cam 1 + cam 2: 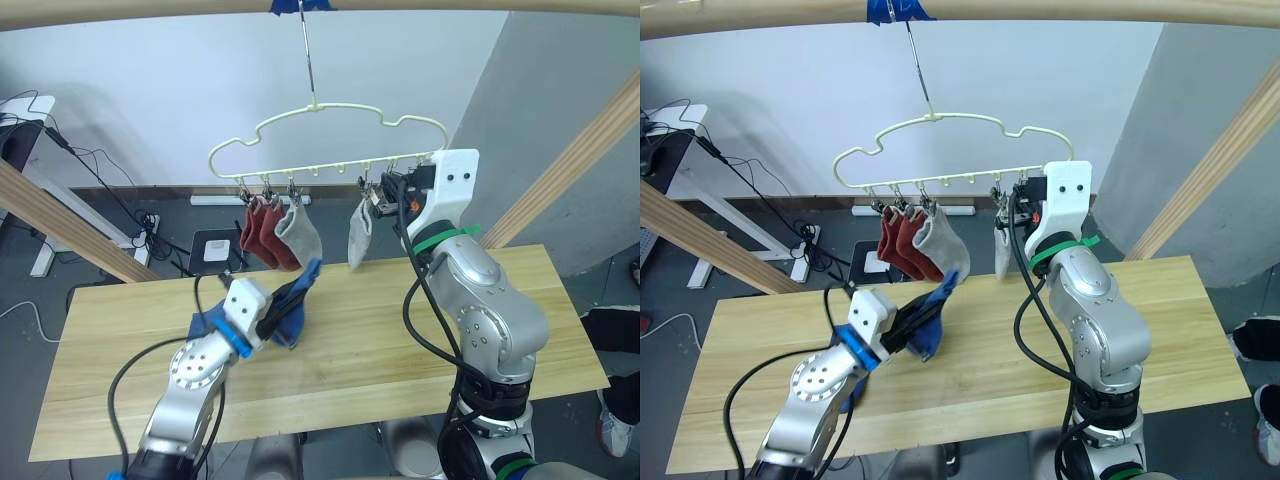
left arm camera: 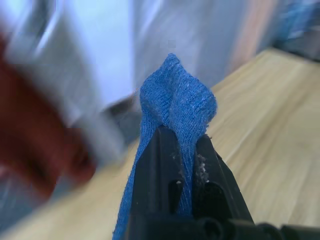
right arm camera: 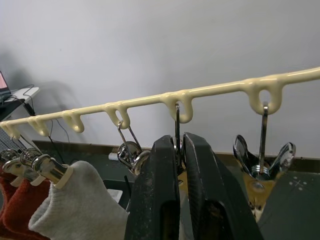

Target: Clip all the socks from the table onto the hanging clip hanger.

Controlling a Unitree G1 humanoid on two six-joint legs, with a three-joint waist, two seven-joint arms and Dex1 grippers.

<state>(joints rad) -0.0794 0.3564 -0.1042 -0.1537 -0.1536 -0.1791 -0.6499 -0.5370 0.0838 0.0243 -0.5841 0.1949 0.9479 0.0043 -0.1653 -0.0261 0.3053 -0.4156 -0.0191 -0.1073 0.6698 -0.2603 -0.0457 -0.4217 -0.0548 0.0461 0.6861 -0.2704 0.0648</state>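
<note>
The clip hanger is hanging from a wooden beam above the bench, carrying two rust red socks and a grey sock side by side at its left, and a second grey sock further right. The right gripper is reaching up at the empty clip just right of that sock's clip, jaws pressed nearly together around it. The left gripper is hovering above the bench, jaws clenched on a blue sock (its folded tip is poking up between them).

Even, bright indoor light; left wrist view's background heavily blurred
</note>
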